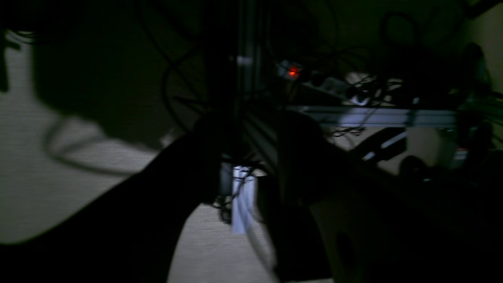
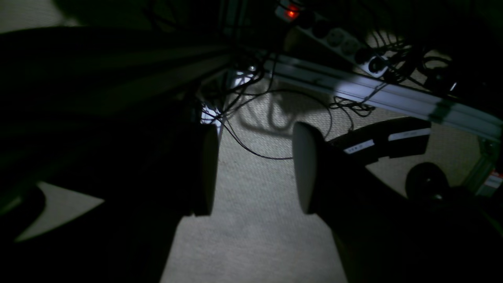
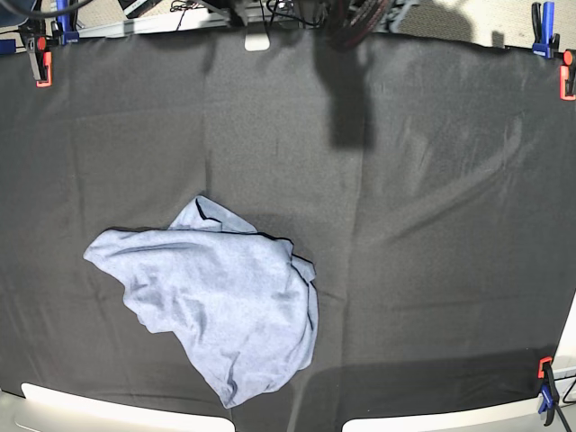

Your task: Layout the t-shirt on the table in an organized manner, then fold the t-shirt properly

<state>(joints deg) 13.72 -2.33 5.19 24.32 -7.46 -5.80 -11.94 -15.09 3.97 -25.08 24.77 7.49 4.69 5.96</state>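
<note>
The light blue-grey t-shirt (image 3: 220, 306) lies crumpled in a heap on the black table (image 3: 432, 225), left of centre and near the front edge. No lettering shows on it. Neither gripper shows in the base view. Both wrist views are dark and look at a carpeted floor, away from the shirt. My right gripper (image 2: 254, 169) is open and empty, with carpet between its fingers (image 2: 304, 173). My left gripper (image 1: 243, 157) is a blurred dark silhouette, and its jaws stand apart with nothing between them.
Red and blue clamps hold the cloth at the back left (image 3: 40, 67), back right (image 3: 565, 76) and front right (image 3: 545, 396). A power strip with a red light (image 2: 291, 13), loose cables (image 2: 251, 129) and a metal rail (image 2: 393, 98) show in the right wrist view.
</note>
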